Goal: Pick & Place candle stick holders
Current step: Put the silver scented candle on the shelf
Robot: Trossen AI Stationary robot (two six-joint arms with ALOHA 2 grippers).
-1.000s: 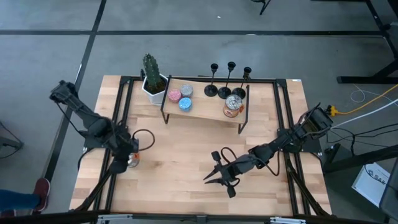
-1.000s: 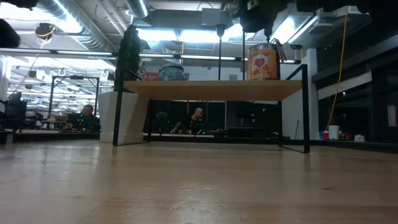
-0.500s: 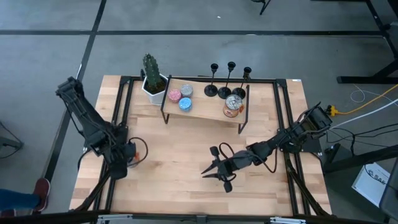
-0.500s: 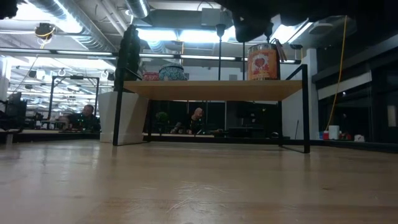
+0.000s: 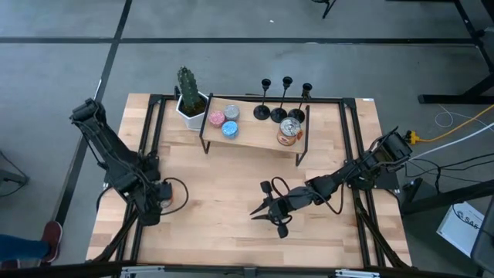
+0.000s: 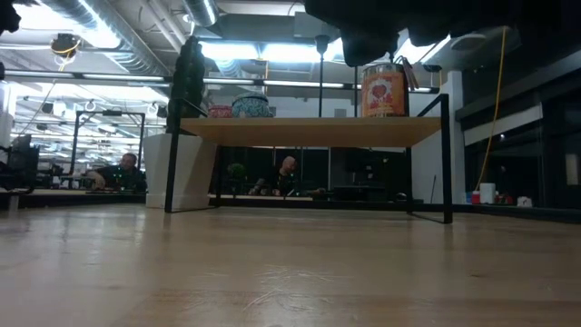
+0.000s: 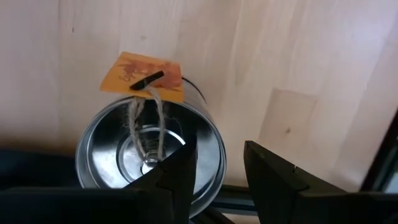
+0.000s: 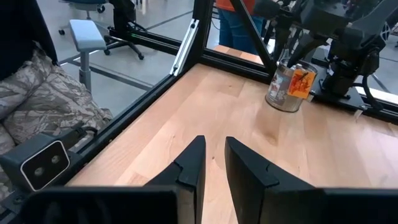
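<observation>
Three slim black candle stick holders [image 5: 284,99] stand upright on their round bases along the far edge of the low wooden shelf [image 5: 251,133]. One stem shows in the low view [image 6: 320,77]. My left gripper [image 7: 221,165] is open at the table's left, over an open metal can [image 7: 149,155] with a twine-tied orange tag. One finger is inside the can and one outside its wall, and I see no touch. The can also shows in the right wrist view [image 8: 289,84]. My right gripper [image 8: 214,149] is open by a narrow gap and empty, above the table's middle [image 5: 266,210].
On the shelf stand small pink, grey and blue tins [image 5: 225,120] and a labelled can [image 5: 289,131]. A cactus in a white pot [image 5: 189,100] stands at the shelf's left end. Bare wood lies between the two grippers. People sit in the room beyond [image 6: 123,168].
My left gripper has gone down a little toward the can. My right gripper has gone a little toward the table's far edge. The holders have kept still.
</observation>
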